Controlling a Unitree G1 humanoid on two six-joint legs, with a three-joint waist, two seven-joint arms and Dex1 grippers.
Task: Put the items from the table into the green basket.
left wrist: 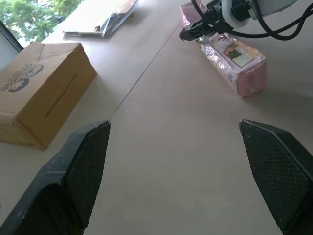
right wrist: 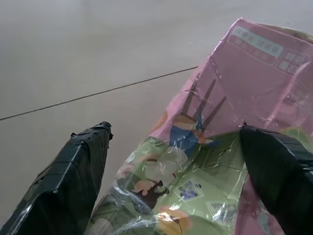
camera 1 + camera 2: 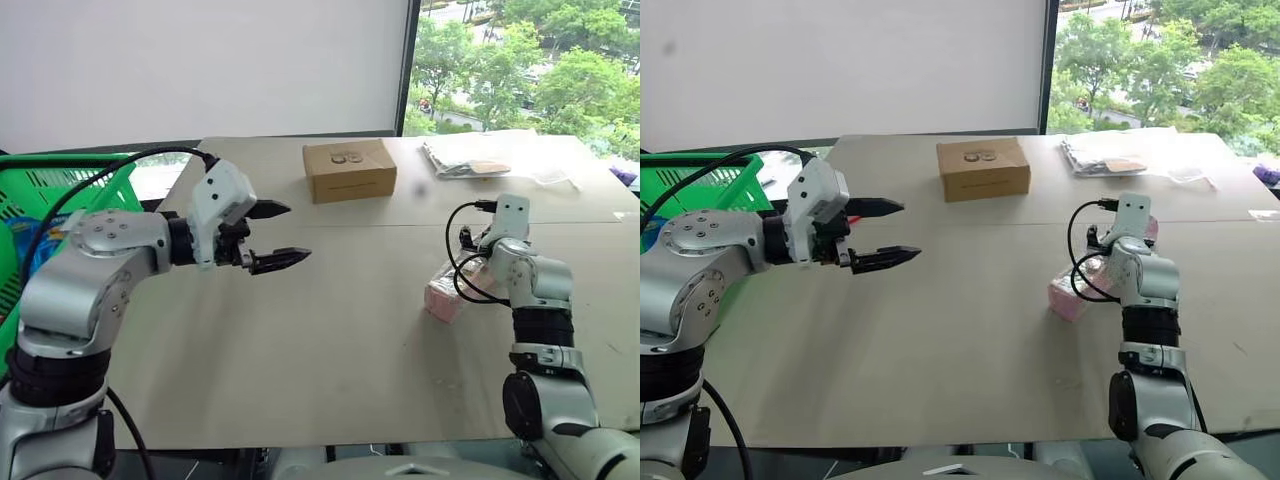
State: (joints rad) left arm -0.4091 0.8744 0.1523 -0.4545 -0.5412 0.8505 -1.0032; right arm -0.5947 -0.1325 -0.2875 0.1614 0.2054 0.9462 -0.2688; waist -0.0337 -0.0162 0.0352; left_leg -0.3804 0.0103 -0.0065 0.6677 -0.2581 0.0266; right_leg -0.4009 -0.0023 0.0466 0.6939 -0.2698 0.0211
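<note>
From the head view, the left gripper (image 3: 279, 236) hung open above the counter (image 3: 330, 340), beside the green basket (image 3: 60, 195) at far left. In the left wrist view, a cardboard box (image 1: 41, 90) sat behind. In the right wrist view, the right gripper (image 2: 183, 181) stood open astride the pink packet (image 2: 234, 122).

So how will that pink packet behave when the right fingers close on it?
The pink packet looks wrapped in glossy, crinkled film, so it may slip. Its creased wrap suggests it could give or sag rather than stay rigid. Lying flat on the table, it seems unlikely to roll.
</note>
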